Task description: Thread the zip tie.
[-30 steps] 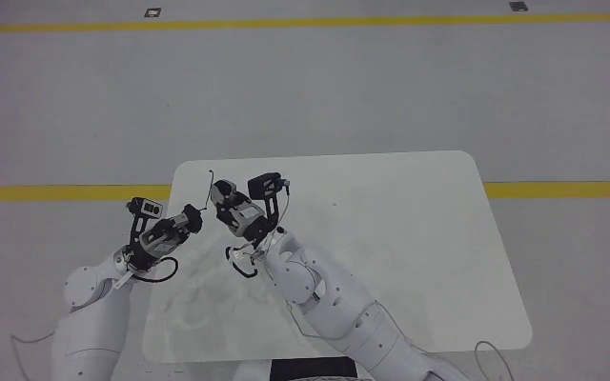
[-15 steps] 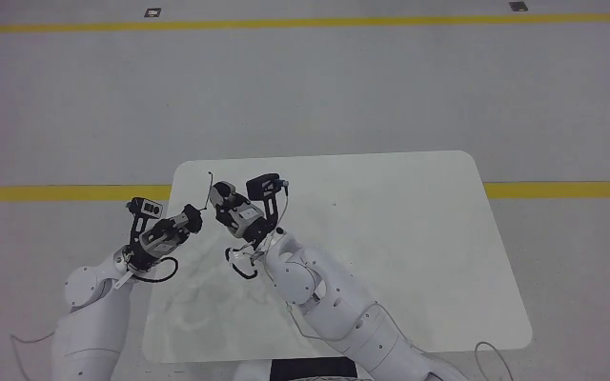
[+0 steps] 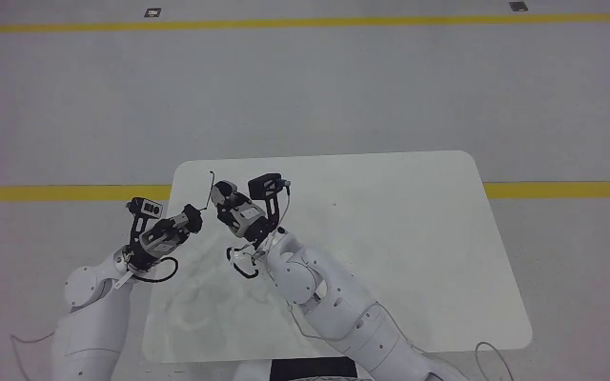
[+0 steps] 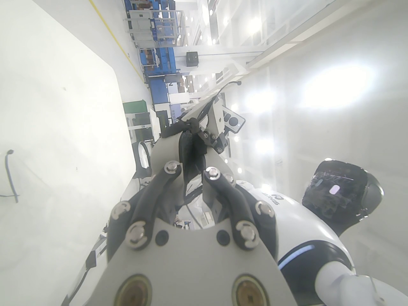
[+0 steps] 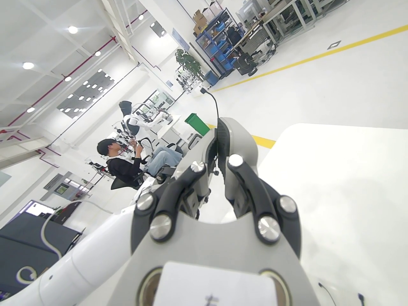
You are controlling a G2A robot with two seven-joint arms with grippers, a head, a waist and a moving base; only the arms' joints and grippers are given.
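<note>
A thin black zip tie [image 3: 210,186] stands nearly upright over the table's far-left corner, its small head at the top. My right gripper [image 3: 219,190] is shut on it; in the right wrist view the zip tie [image 5: 214,103] rises from between the closed fingers of the right gripper [image 5: 217,125]. My left gripper [image 3: 197,215] sits tip to tip with the right one, at the tie's lower end. In the left wrist view the left gripper [image 4: 190,128] is shut and the zip tie [image 4: 228,87] slants away past its tips. I cannot tell whether the left fingers pinch the tie.
The white table [image 3: 400,248] stretches bare to the right of both arms. A spare zip tie [image 4: 9,173] lies on it, and loose tie ends [image 5: 322,285] show near the right arm. The table's left edge runs close to the left arm.
</note>
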